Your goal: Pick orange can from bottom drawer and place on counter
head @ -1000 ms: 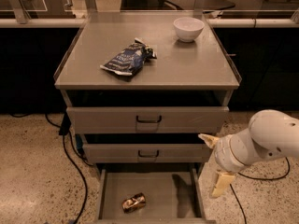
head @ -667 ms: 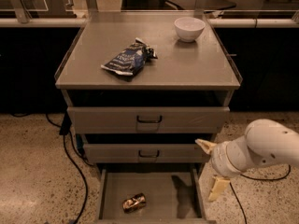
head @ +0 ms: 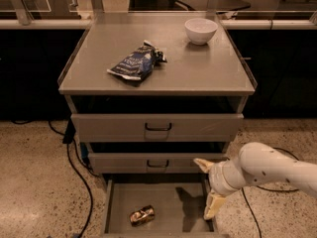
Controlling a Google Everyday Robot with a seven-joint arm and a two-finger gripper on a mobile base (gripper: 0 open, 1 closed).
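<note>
The orange can (head: 142,215) lies on its side in the front left part of the open bottom drawer (head: 173,205), its silver end facing left. My gripper (head: 208,185) hangs over the drawer's right side, to the right of the can and apart from it. Its two cream fingers (head: 213,205) are spread wide with nothing between them. The white arm comes in from the right. The counter (head: 198,68) is the grey top of the cabinet, above the drawers.
A dark blue snack bag (head: 136,62) lies left of centre on the counter and a white bowl (head: 200,30) stands at its back right. The two upper drawers with dark handles (head: 158,128) are closed. Black cables (head: 74,167) run over the speckled floor at the left.
My gripper and arm have moved left and a little lower, in over the right side of the bottom drawer. The can, bag and bowl have not moved.
</note>
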